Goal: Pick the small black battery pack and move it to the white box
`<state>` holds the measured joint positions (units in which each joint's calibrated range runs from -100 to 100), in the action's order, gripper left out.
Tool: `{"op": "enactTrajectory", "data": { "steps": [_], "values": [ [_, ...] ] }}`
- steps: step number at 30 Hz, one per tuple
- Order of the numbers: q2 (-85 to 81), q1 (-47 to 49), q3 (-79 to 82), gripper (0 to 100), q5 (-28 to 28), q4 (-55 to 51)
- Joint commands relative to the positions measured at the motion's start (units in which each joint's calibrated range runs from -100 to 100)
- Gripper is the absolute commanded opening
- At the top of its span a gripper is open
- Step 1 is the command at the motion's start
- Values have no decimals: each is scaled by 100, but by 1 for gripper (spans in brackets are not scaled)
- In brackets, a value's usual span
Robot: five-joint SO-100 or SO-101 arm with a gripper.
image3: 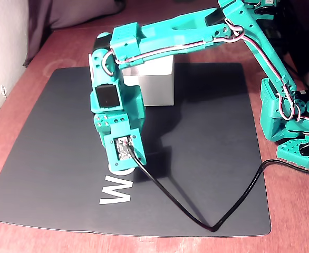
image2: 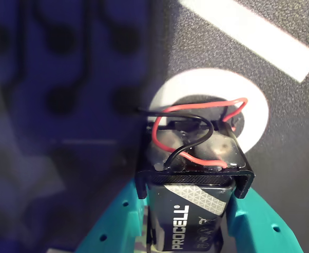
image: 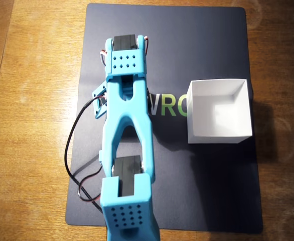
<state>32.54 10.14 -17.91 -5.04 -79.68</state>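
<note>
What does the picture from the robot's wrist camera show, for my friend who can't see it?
A black battery pack holding a Procell battery sits between the two teal fingers of the pincer, seen close up. Red and black wires loop across its top. Beneath lies a dark mat with white markings.

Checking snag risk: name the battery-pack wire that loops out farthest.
The red wire; it arcs out over the white ring, while the black wire sticks out less far past the battery pack.
</note>
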Motion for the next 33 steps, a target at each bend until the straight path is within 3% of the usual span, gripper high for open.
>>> {"op": "enactTrajectory", "data": {
  "steps": [1,16,24,33],
  "values": [
    [-567,-116,-118,6,-9,-8],
    [-1864,-492,-127,6,-25,-16],
    [-2733,-1629,-127,6,-123,-8],
    [-2987,-3612,-127,7,-368,10]
  ]
}}
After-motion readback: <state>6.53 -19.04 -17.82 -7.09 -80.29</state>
